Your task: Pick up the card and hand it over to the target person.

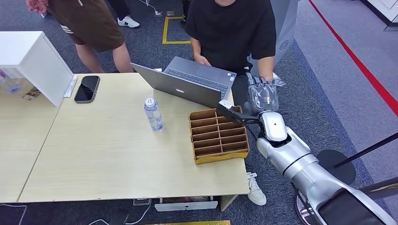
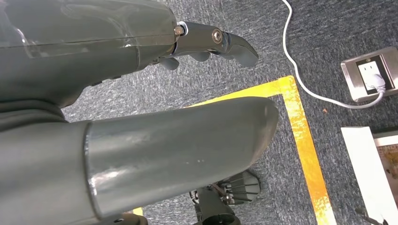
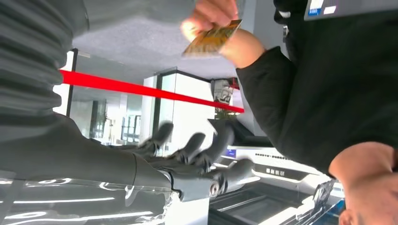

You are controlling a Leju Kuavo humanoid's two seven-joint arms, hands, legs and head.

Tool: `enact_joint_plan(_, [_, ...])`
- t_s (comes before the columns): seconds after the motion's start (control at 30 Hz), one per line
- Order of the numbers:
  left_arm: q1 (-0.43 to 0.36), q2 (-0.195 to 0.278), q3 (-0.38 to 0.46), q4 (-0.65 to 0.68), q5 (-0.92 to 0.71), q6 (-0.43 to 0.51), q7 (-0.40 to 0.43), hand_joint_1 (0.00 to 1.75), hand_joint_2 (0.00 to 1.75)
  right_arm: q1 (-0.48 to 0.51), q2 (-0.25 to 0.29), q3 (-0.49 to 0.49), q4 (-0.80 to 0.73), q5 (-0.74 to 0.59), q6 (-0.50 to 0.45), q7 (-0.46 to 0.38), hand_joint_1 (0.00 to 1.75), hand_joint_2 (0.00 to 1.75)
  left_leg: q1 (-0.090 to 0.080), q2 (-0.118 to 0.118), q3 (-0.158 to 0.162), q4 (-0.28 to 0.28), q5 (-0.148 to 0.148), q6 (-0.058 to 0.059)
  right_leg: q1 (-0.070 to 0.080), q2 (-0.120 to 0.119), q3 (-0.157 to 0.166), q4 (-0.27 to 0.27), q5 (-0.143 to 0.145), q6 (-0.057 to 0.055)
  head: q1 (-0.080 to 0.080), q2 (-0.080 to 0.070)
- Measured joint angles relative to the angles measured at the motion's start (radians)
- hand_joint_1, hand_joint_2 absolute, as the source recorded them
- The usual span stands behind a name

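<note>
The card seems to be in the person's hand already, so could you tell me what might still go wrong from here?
1. The right hand is raised close to the person in black, fingers spread and holding nothing; a careless retraction could brush their arm.
2. Pulling back low, the arm could knock the cardboard organizer or the open laptop at the table edge.
3. The card, pinched in the person's hand, looks blurred; their grip may be unsettled.

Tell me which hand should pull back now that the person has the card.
Right. The right hand is raised beside the person in black, fingers spread and empty, while the person's hand holds the card. The left hand hangs over the carpet.
</note>
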State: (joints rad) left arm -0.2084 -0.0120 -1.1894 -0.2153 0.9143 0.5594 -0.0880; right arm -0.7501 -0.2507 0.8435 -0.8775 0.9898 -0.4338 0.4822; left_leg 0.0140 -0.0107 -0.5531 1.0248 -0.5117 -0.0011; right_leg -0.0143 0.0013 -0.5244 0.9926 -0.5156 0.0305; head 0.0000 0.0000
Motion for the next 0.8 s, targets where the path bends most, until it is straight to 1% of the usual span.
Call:
enact_joint_plan(0.27, [0.001, -0.001, 0.004, 0.000, 0.004, 0.001, -0.003, 0.00, 0.00, 0.016, -0.002, -0.023, -0.024, -0.025, -0.044, 0.001, 0.00, 1.75, 0.000, -0.001, -0.001, 0.001, -0.001, 0.000, 0.000, -0.001, 0.000, 0.001, -0.001, 0.000, 0.000, 0.000])
enact_joint_plan(0.3, [0.003, -0.003, 0.007, 0.000, 0.006, 0.003, -0.005, 0.00, 0.00, 0.033, -0.002, -0.053, -0.053, -0.055, -0.100, -0.009, 0.00, 1.75, 0.000, -0.001, -0.001, 0.002, -0.001, 0.000, 0.000, -0.001, -0.001, 0.001, -0.001, 0.001, 0.000, 0.000])
enact_joint_plan(0.37, [0.007, -0.006, 0.012, 0.000, 0.011, 0.006, -0.010, 0.00, 0.00, 0.081, 0.007, -0.151, -0.133, -0.113, -0.212, -0.047, 0.00, 1.75, 0.000, -0.001, -0.001, 0.001, 0.000, 0.000, 0.000, -0.001, 0.000, 0.000, -0.001, 0.000, 0.000, 0.000])
enact_joint_plan(0.4, [0.009, -0.008, 0.015, 0.000, 0.014, 0.008, -0.013, 0.00, 0.00, 0.118, 0.024, -0.232, -0.186, -0.138, -0.264, -0.086, 0.00, 1.75, 0.000, -0.001, -0.001, 0.000, 0.000, 0.000, 0.000, -0.001, 0.000, 0.000, -0.001, 0.000, 0.000, 0.000])
enact_joint_plan(0.47, [0.010, -0.008, 0.018, 0.000, 0.016, 0.008, -0.016, 0.00, 0.00, 0.158, 0.056, -0.334, -0.237, -0.132, -0.264, -0.144, 0.00, 1.75, 0.000, -0.001, -0.001, 0.001, 0.000, 0.000, 0.000, -0.001, -0.001, 0.001, -0.001, 0.000, 0.000, 0.000])
enact_joint_plan(0.53, [0.011, -0.010, 0.022, 0.000, 0.020, 0.009, -0.019, 0.00, 0.00, 0.201, 0.115, -0.461, -0.291, -0.135, -0.264, -0.240, 0.00, 1.75, 0.000, -0.001, -0.001, 0.001, -0.001, 0.000, 0.000, -0.001, -0.002, 0.001, -0.001, 0.000, 0.000, 0.000])
enact_joint_plan(0.6, [0.013, -0.011, 0.027, 0.000, 0.024, 0.011, -0.024, 0.00, 0.00, 0.244, 0.186, -0.589, -0.348, -0.158, -0.264, -0.360, 0.00, 1.75, 0.000, 0.000, -0.001, 0.001, -0.001, 0.000, 0.000, 0.000, -0.002, 0.002, -0.001, 0.000, 0.000, 0.000])
enact_joint_plan(0.63, [0.014, -0.011, 0.029, 0.000, 0.027, 0.012, -0.027, 0.00, 0.00, 0.262, 0.218, -0.638, -0.374, -0.183, -0.264, -0.418, 0.00, 1.75, 0.000, 0.001, -0.002, 0.002, -0.002, -0.001, 0.000, 0.001, -0.003, 0.003, -0.002, 0.000, 0.000, 0.000])
enact_joint_plan(0.73, [0.018, -0.011, 0.038, 0.000, 0.034, 0.016, -0.035, 0.00, 0.00, 0.305, 0.287, -0.717, -0.442, -0.291, -0.264, -0.554, 0.00, 1.75, 0.000, 0.000, -0.003, 0.003, -0.002, -0.001, 0.000, 0.001, -0.004, 0.004, -0.002, 0.000, 0.000, 0.000])
enact_joint_plan(0.8, [0.020, -0.011, 0.044, 0.000, 0.039, 0.018, -0.040, 0.00, 0.00, 0.330, 0.314, -0.732, -0.474, -0.382, -0.264, -0.616, 0.00, 1.75, 0.000, 0.000, -0.003, 0.002, -0.001, -0.001, 0.000, 0.001, -0.004, 0.004, -0.002, 0.000, 0.000, 0.000])
